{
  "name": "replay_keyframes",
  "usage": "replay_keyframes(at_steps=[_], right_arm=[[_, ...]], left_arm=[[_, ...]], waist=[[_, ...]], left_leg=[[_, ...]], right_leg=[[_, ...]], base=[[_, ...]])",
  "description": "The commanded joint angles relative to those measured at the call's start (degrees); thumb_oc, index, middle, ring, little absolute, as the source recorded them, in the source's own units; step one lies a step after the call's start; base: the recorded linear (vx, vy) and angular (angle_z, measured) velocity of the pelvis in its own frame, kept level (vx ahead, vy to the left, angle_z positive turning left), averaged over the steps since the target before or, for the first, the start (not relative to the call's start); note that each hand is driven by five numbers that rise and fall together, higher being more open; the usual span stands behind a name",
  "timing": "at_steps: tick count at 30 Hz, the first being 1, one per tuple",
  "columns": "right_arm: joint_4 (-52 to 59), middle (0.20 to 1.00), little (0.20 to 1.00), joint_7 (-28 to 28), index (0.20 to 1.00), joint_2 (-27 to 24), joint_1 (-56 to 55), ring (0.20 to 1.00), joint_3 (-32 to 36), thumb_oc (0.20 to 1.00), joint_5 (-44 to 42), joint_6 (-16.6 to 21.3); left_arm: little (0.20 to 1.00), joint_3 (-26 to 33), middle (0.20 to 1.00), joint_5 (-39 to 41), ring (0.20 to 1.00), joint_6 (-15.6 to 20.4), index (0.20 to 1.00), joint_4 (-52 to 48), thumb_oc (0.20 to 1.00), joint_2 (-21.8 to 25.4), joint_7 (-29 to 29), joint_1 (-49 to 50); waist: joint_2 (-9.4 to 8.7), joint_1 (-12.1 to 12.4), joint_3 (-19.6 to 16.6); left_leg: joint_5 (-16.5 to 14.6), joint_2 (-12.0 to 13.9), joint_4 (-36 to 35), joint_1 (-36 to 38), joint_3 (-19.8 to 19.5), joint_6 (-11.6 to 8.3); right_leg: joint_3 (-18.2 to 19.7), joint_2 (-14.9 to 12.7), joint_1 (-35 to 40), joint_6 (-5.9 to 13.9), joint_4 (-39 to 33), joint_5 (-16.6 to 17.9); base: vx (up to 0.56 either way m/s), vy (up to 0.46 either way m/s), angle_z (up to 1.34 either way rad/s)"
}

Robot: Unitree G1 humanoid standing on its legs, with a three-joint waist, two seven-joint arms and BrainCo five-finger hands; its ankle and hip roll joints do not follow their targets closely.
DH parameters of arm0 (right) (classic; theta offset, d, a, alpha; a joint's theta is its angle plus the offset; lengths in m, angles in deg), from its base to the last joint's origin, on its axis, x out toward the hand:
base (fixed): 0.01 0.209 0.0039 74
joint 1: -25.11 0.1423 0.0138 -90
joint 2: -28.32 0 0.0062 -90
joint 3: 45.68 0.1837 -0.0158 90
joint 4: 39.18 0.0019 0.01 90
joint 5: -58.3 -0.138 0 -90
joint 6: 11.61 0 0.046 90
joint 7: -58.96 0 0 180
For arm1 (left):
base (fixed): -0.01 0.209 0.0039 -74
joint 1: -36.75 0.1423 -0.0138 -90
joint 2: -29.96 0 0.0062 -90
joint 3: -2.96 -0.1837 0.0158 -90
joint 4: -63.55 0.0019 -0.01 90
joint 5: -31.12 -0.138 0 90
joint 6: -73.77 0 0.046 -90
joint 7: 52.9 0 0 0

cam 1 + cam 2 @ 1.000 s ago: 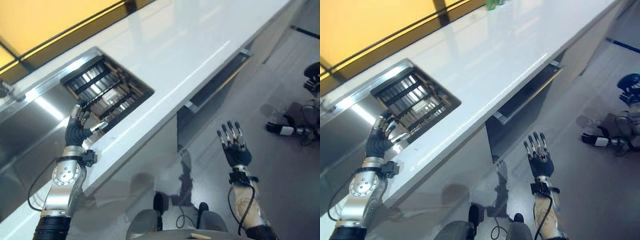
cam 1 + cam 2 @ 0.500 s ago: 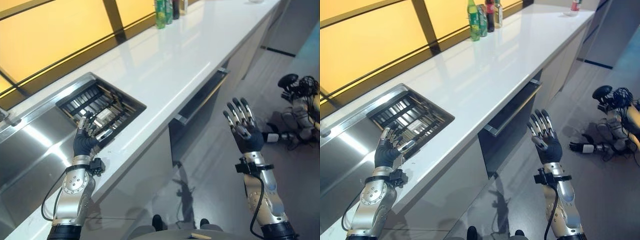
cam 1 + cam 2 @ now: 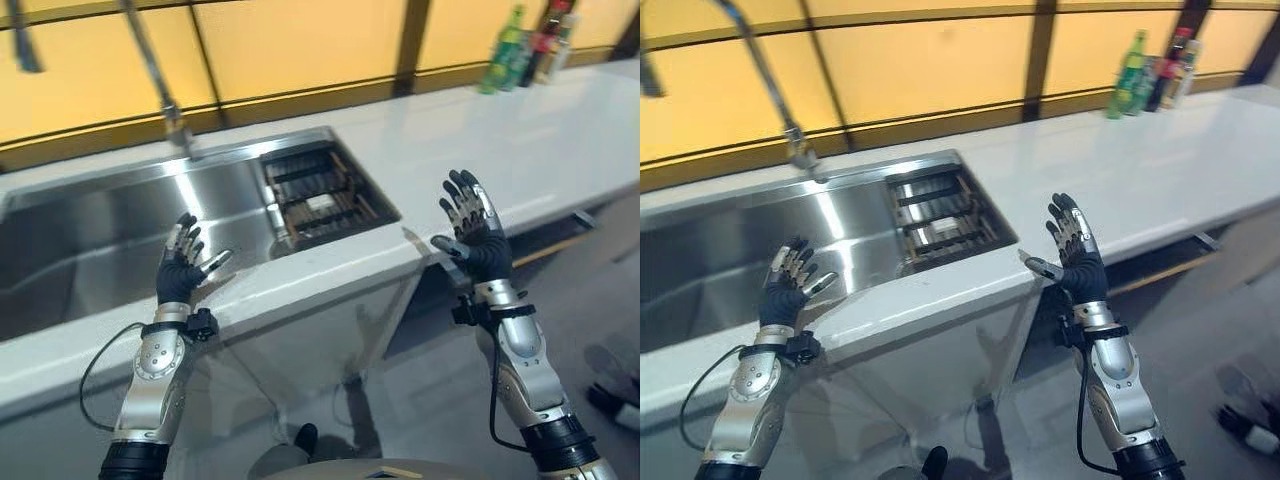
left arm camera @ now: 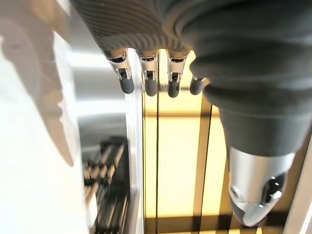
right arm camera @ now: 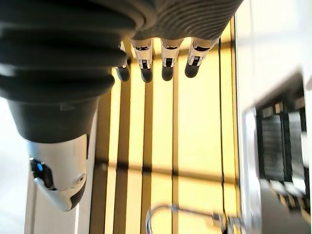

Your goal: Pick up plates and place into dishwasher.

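My left hand (image 3: pixel 178 278) is raised over the front edge of the white counter (image 3: pixel 330 265), beside the steel sink (image 3: pixel 90 240). Its fingers (image 4: pixel 146 83) are straight and it holds nothing. My right hand (image 3: pixel 483 250) is held up in front of the counter, further right. It is open too, with its fingers (image 5: pixel 165 63) spread and empty. A dark slatted rack (image 3: pixel 320 190) sits in the sink's right compartment with a small pale item (image 3: pixel 322 203) in it. I cannot tell what that item is. Under the counter at the right, the dishwasher door (image 3: pixel 560 238) stands slightly ajar.
A tall faucet (image 3: pixel 165 100) rises behind the sink. Several bottles (image 3: pixel 510 60) stand at the counter's far right, against the yellow window wall. Another robot's dark hand shows above the grey floor at the lower right.
The camera has swung up and left, so the sink and faucet now face me. My right hand has risen. My left hand stays raised by the sink.
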Motion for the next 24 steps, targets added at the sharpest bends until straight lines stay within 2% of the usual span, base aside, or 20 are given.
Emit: replay_keyframes(at_steps=[1,3,5,7,9,11,14,17,24], right_arm=[[3.7,1.000,1.000,1.1,1.000,-0.3,5.1,1.000,-1.2,1.000,3.1,0.2],[4.0,1.000,1.000,1.9,1.000,-2.0,6.3,1.000,-1.7,1.000,3.3,-1.1],[3.7,1.000,1.000,3.2,1.000,-3.1,7.5,1.000,-2.4,1.000,4.8,-1.9],[2.9,1.000,1.000,5.2,1.000,-3.3,8.4,1.000,-3.2,1.000,6.0,-1.6],[2.9,1.000,1.000,8.4,1.000,-3.5,8.3,1.000,-3.4,1.000,7.9,-1.4],[1.7,1.000,1.000,12.0,1.000,-3.4,7.9,1.000,-3.2,1.000,10.7,-1.6],[0.0,1.000,1.000,11.7,1.000,-3.1,7.9,1.000,-3.5,1.000,10.4,-0.4],[0.3,1.000,1.000,9.5,1.000,-2.4,6.4,1.000,-3.3,1.000,9.9,-0.3],[1.0,1.000,1.000,7.2,1.000,-1.5,4.8,1.000,-1.5,1.000,6.8,-0.5]], left_arm=[[1.000,-0.4,1.000,-1.3,1.000,0.8,1.000,-2.9,1.000,2.6,1.0,-4.7],[1.000,-1.2,1.000,-0.4,1.000,0.8,1.000,-3.7,1.000,3.1,2.2,-3.8],[1.000,-0.5,1.000,2.3,1.000,1.3,1.000,-4.4,1.000,3.0,1.0,-3.1],[1.000,-0.4,1.000,3.5,1.000,1.5,1.000,-4.4,1.000,3.0,-0.1,-3.2],[1.000,-1.0,1.000,5.9,1.000,0.4,1.000,-4.0,1.000,2.5,-2.2,-4.2],[1.000,-2.2,1.000,5.7,1.000,0.5,1.000,-2.9,1.000,1.3,-4.4,-6.1],[1.000,-3.3,1.000,5.7,1.000,1.7,1.000,-2.2,1.000,0.5,-3.9,-7.2],[1.000,-3.6,1.000,5.6,1.000,1.9,1.000,-1.9,1.000,-0.1,-2.9,-8.2],[1.000,-4.1,1.000,5.1,1.000,2.4,1.000,-2.2,1.000,-0.7,-3.8,-7.7]], waist=[[-2.43,0.9,-1.7],[-2.43,2.0,-1.4],[-2.35,3.3,-0.9],[-2.14,3.8,-0.2],[-2.04,3.5,0.2],[-2.22,1.9,0.7],[-2.10,-0.6,0.2],[-1.00,-2.7,-1.1],[-0.13,-3.2,-2.5]], left_leg=[[-4.0,-0.2,4.3,4.0,0.6,0.21],[-2.6,2.1,3.9,3.7,1.2,-1.03],[-0.8,4.4,3.4,2.6,1.9,-2.52],[0.5,5.5,3.4,1.3,2.6,-3.19],[1.0,5.4,6.1,-0.8,6.3,-3.47],[-0.3,4.9,11.8,-2.0,13.1,-3.58],[-2.1,3.2,14.1,-0.7,17.4,-2.62],[-3.3,4.6,7.4,3.5,20.9,-2.32],[-2.6,5.4,0.2,6.9,20.2,-2.90]], right_leg=[[2.1,-4.1,-4.5,3.99,-6.9,14.0],[-0.2,-3.6,-4.1,3.28,-7.6,13.9],[-3.0,-3.1,-3.7,2.56,-8.1,13.5],[-5.2,-2.7,-3.1,1.91,-8.2,13.2],[-7.9,-2.8,-2.6,1.55,-8.3,12.9],[-10.6,-3.4,-2.1,1.04,-8.4,12.9],[-11.3,-3.5,-3.2,0.80,-8.0,13.3],[-11.8,-3.2,-3.3,0.97,-8.5,13.2],[-11.3,-4.1,-2.4,2.50,-11.9,14.8]], base=[[0.01,-0.287,1.03],[-0.02,-0.305,0.76],[-0.07,-0.275,0.58],[-0.10,-0.209,0.51],[-0.11,-0.131,0.68],[-0.14,-0.052,1.08],[-0.12,0.033,1.15],[0.00,0.078,0.66],[0.01,0.065,0.46]])
